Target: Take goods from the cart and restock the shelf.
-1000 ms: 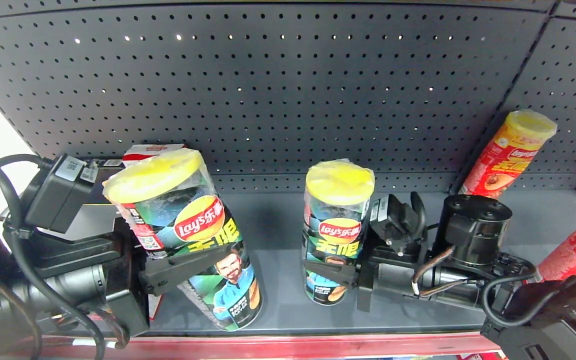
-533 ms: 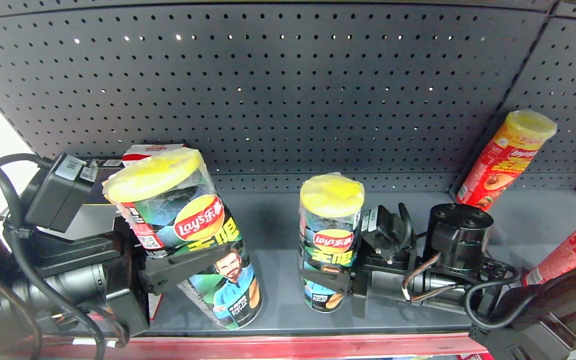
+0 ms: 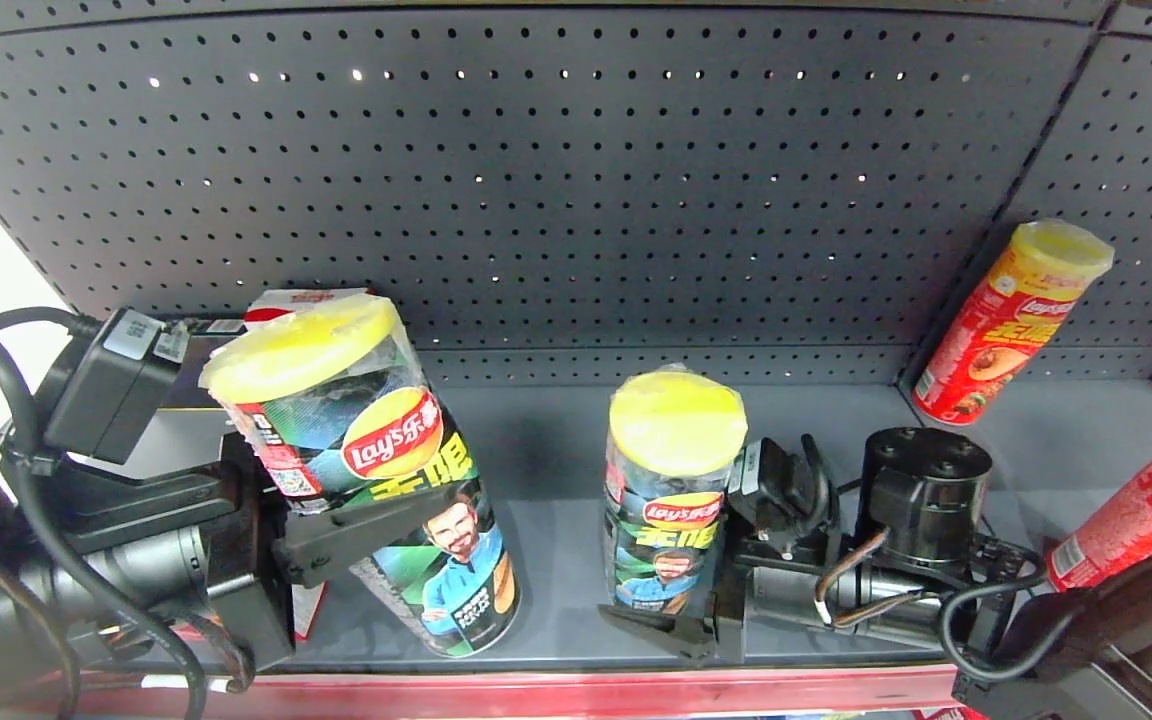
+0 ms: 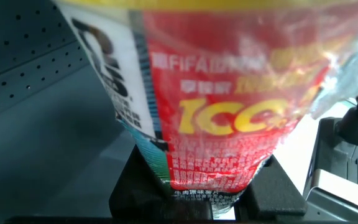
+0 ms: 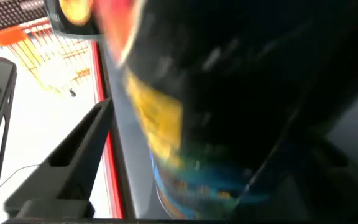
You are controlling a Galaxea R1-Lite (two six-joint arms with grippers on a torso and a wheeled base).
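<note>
Nearest me, along the bottom of the frame, runs the red lip (image 3: 576,690) of the shelf (image 3: 556,470). Just behind it at lower left, the left claw (image 3: 386,515) is clamped on the tilted chip can (image 3: 366,440), with one dark finger (image 3: 366,525) crossing the label about halfway up. The can leans with its yellow lid toward the upper left and its base low at the shelf's front edge. I cannot tell whether the base touches the shelf. My guess is that it is gripped at mid-body and held out front so it can wait its turn while the other arm works. In the left wrist view the same can's printed side (image 4: 229,112) sits close between the jaws.

At lower centre the upright chip can (image 3: 671,500) stands on the shelf, near the front. The right claw (image 3: 651,595) sits low around its base with the jaws apart. Its near finger (image 5: 61,162) stands off the can, with shelf showing in the gap. That reads to me as a release, the can set down square so it stands by itself.

Farther back at left, a small box (image 3: 301,298) peeks out from behind the tilted can. At upper right a red can (image 3: 1011,320) leans against the pegboard (image 3: 536,200), and a second red can (image 3: 1126,520) leans at the right edge.
</note>
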